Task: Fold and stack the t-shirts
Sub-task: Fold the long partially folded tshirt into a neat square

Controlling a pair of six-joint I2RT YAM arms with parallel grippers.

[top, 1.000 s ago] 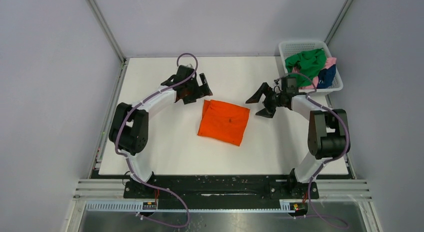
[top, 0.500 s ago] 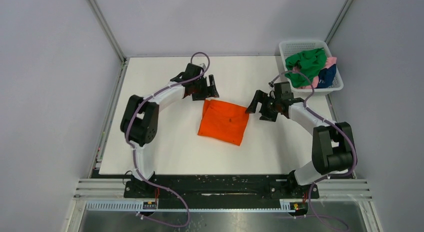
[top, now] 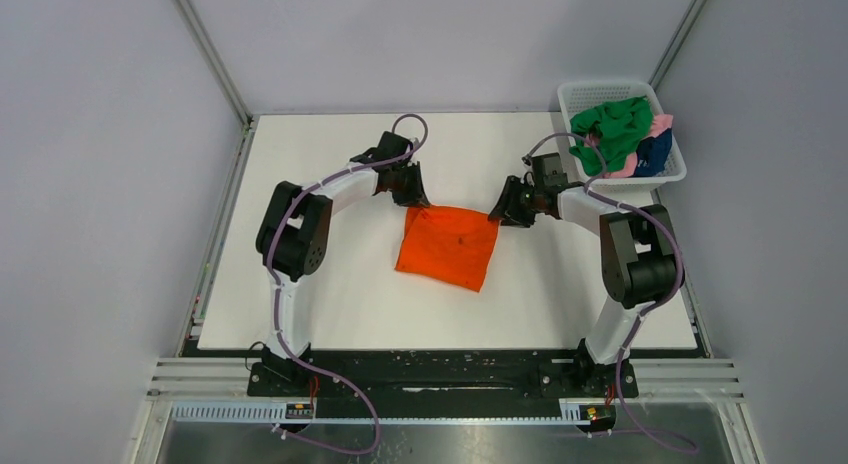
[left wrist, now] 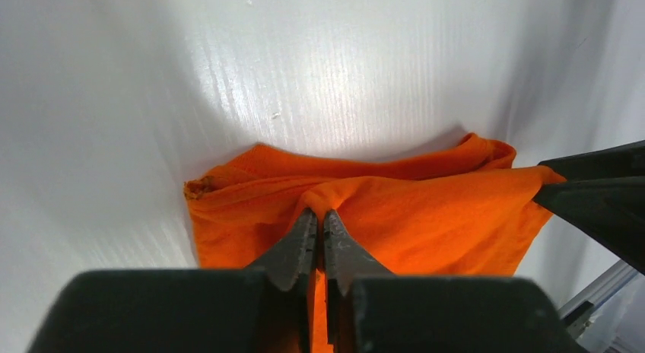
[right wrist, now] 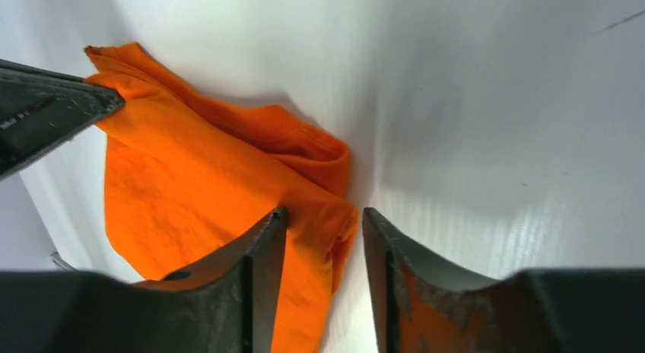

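Green t-shirt [top: 612, 124] mostly hides the pink t-shirt [top: 663, 122].

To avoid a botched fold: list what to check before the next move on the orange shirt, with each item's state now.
1. Left gripper shut on the folded bright orange cloth t-shirt near its far left corner: ok.
2. Right gripper shut on the far right corner: not ok, jaws open, straddling it.
3. All layers caught in the left pinch: cannot tell.
4. Shirt's near part flat on the white table: ok.
5. Crumpled green, pink and navy cloth shirts clear of it, in the white plastic mesh basket: ok.
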